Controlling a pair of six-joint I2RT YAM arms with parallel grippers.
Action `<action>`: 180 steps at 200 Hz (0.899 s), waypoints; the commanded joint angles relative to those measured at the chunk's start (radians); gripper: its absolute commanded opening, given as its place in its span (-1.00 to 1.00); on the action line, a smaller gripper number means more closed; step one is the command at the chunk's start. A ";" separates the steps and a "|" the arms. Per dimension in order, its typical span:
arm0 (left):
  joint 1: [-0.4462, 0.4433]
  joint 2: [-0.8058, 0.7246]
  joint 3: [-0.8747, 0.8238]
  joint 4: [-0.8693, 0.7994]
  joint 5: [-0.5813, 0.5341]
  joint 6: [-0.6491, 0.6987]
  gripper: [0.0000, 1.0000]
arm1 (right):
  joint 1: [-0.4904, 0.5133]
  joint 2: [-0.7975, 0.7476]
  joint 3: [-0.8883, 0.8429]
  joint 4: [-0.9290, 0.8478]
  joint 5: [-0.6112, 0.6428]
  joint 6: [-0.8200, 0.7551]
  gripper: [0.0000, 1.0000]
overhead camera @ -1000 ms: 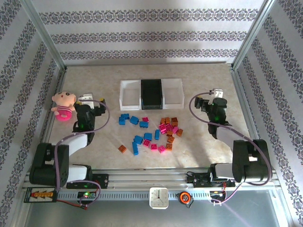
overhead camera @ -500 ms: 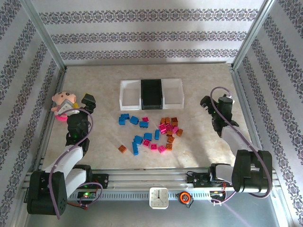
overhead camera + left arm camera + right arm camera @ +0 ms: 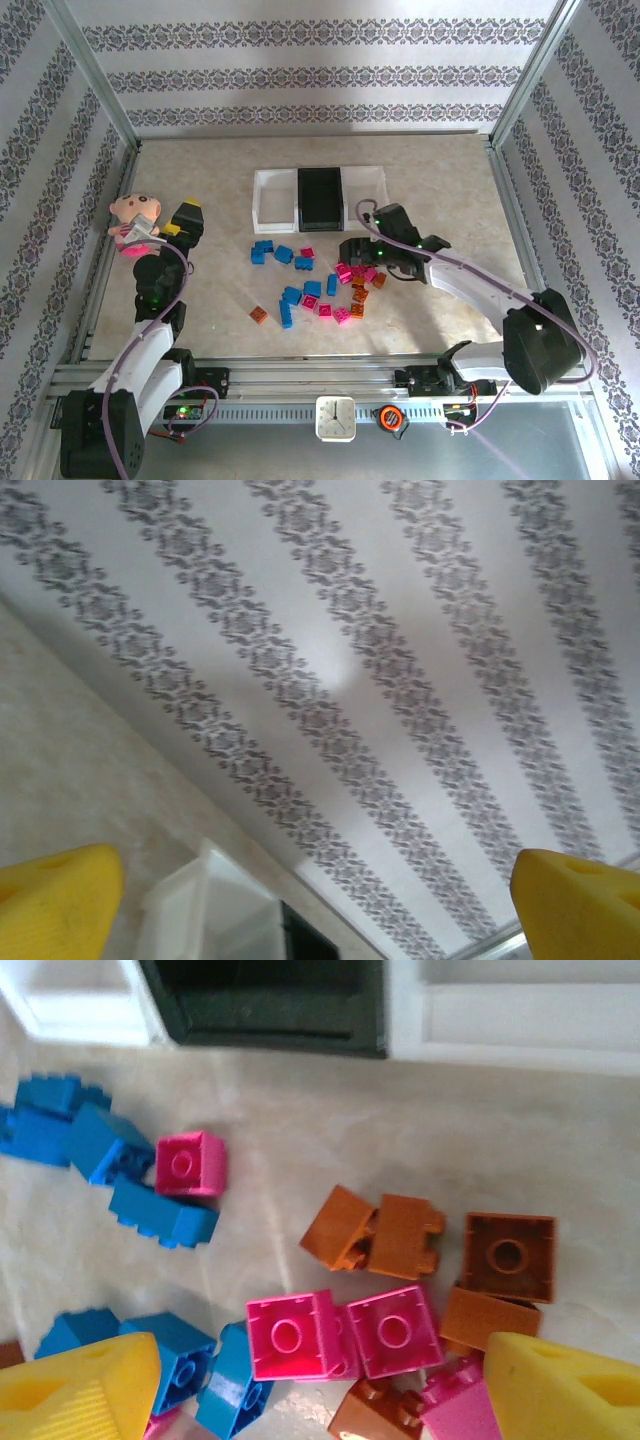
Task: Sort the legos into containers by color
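— What is laid out, taken from the largest thing down?

— A beige marbled table point(image 3: 440, 170) is enclosed by striped, patterned walls point(image 3: 320, 70). The right arm point(image 3: 470, 282) is stretched across it towards the middle. The left arm point(image 3: 145, 350) is kept at the left side, near a pink plush doll point(image 3: 135, 215).

— Where are the containers found?

— The containers point(image 3: 321, 198) are set in a row at the far middle of the table. A black bin point(image 3: 265, 1005) is flanked by two white bins point(image 3: 272, 200), side against side.

— And the legos?

— The legos point(image 3: 320, 285) are scattered loose on the table, just in front of the bins. Blue bricks point(image 3: 270, 250) are grouped to the left. Magenta bricks point(image 3: 290, 1335) and orange bricks point(image 3: 375, 1230) are mixed to the right. One orange brick point(image 3: 258, 316) is seen apart at the near left.

— How are the pincers held?

— The left gripper point(image 3: 320, 890) is spread wide, its yellow fingertips point(image 3: 55, 880) are pointed towards the back wall, and nothing is held between them. The right gripper point(image 3: 320, 1390) is held low over the magenta and orange bricks with its jaws parted, and nothing is grasped. No brick is touched.
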 commanded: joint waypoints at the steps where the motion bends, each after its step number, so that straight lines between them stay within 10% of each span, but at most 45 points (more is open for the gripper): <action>1: 0.015 -0.053 0.045 -0.064 0.093 0.007 0.98 | 0.063 0.063 0.067 -0.121 0.078 -0.067 0.65; 180: 0.015 -0.094 0.134 -0.461 0.181 0.096 0.99 | 0.182 0.372 0.244 -0.199 0.215 -0.081 0.03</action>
